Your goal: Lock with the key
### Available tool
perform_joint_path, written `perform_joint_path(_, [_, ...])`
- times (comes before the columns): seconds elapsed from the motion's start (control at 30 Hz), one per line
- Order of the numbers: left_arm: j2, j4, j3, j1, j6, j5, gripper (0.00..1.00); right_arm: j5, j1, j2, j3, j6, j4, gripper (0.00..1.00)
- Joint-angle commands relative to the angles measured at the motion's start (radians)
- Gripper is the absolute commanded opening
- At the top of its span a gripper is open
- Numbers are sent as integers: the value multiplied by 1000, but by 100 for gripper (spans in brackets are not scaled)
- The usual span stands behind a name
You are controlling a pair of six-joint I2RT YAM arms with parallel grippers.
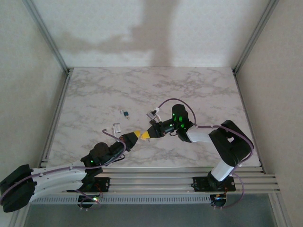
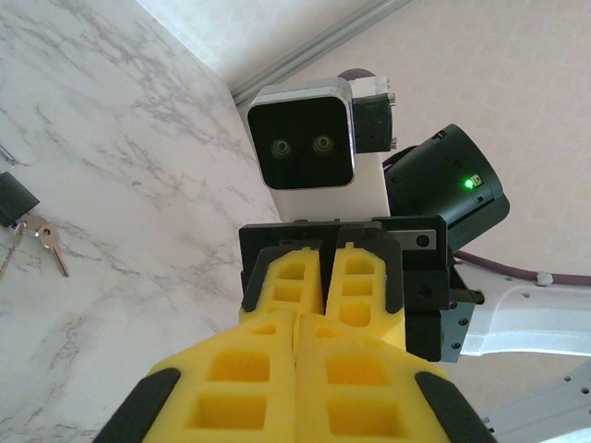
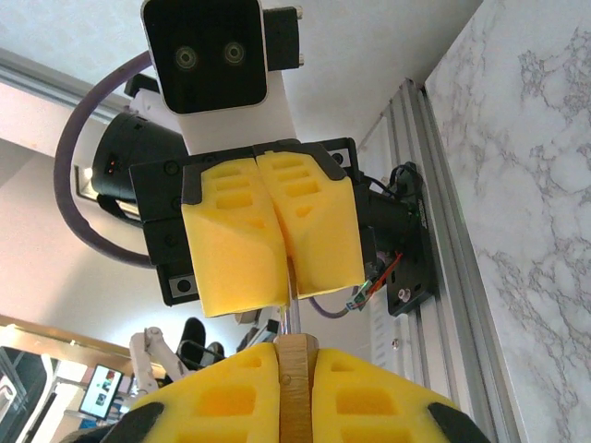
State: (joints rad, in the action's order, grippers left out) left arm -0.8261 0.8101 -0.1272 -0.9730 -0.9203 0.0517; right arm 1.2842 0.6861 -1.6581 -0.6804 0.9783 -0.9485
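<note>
At the far left of the left wrist view, a small black padlock (image 2: 14, 197) lies on the table with a bunch of spare keys (image 2: 42, 236) attached. From above, a small blue padlock (image 1: 125, 113) sits further back.

Near the table's middle, the left gripper (image 1: 136, 135) meets the right gripper (image 1: 146, 135) tip to tip above the surface. The left jaws are pressed fully together. The right jaws are clenched on the tan, brass-coloured body of a padlock, and a thin silvery shaft reaches the seam of the left fingertips. Whether they pinch it cannot be told.

The task looks barely begun: the padlock is lifted. Turning the key remains.

The white, grey-veined marble tabletop (image 1: 199, 90) has aluminium rails (image 1: 156, 177) along its near edge, with plain pale walls around it.
</note>
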Motion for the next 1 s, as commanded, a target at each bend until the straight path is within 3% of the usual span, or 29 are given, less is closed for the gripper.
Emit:
perform_joint_path(0.0, [0,3,-42,-62,2,-164,0,-152,10,5,-6,-13,1,0])
perform_joint_path(0.87, [17,20,-37,-101,-22,-145,0,-189,1,-5,-24,-101,121,0])
perform_joint_path(0.97, [15,29,-38,-111,-22,-138,0,-185,1,-15,-22,-63,74,0])
